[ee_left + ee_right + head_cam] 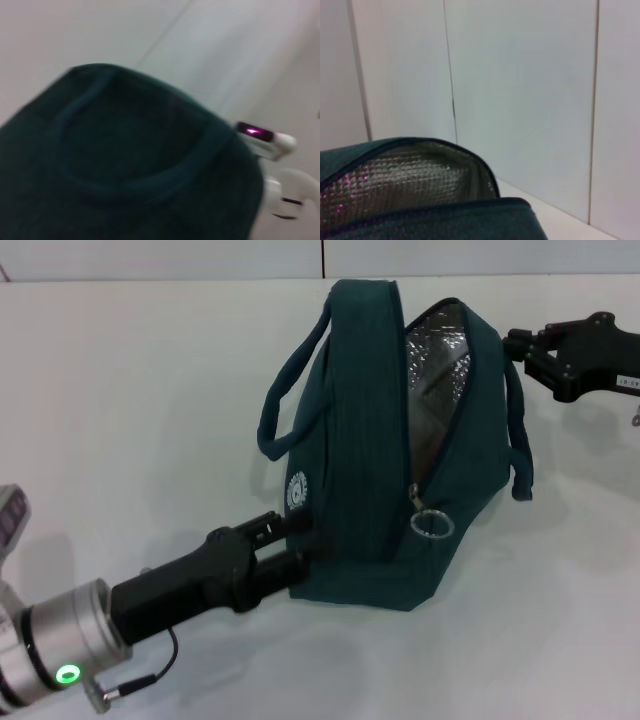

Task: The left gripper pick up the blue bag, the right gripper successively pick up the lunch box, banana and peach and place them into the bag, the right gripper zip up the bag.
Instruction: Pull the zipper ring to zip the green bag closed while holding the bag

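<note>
The blue bag (380, 460) stands upright in the middle of the white tabletop (140, 390), its zip undone along the top and down the front so the silver foil lining (440, 350) shows through the gap. The ring zip pull (431, 524) hangs low on the front seam, at about 5 o'clock from the bag's centre, and the round white logo (298, 490) sits on the near side panel. One loop handle (285, 390) arches off at 9 o'clock, the other (519, 435) droops at 3 o'clock.

The left gripper (285, 545) reaches in from 8 o'clock, its arm stretched low and nearly level over the tabletop; its fingers (262, 528) press against the bag's lower corner just under the logo, but they are part open and do not pinch the fabric. The right gripper (530, 352) hovers at 2 o'clock, just beside the bag's upper edge and apart from it, its arm coming in from the right edge; its fingers are shut
</note>
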Tool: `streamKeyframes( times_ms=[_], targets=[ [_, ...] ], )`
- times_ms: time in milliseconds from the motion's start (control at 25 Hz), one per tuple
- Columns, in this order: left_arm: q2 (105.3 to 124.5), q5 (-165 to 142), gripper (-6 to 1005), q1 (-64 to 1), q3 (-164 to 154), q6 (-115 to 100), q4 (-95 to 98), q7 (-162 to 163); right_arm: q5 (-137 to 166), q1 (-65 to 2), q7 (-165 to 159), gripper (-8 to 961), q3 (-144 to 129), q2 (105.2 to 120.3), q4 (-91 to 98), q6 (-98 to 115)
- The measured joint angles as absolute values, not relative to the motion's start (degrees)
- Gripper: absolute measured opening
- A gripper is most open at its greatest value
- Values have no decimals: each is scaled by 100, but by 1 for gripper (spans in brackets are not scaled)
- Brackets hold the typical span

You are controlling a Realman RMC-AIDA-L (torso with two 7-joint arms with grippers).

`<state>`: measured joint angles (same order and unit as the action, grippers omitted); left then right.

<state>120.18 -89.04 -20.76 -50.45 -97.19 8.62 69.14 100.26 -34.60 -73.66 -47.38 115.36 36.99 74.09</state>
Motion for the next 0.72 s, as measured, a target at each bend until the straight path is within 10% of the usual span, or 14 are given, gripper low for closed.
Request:
streamKeyframes(
  times_ms=[720],
  targets=[
    [11945, -8104, 642, -1524, -5133, -9949, 1359, 6547, 9949, -3436, -7364, 90, -4702, 11517, 3700, 7406]
  ],
)
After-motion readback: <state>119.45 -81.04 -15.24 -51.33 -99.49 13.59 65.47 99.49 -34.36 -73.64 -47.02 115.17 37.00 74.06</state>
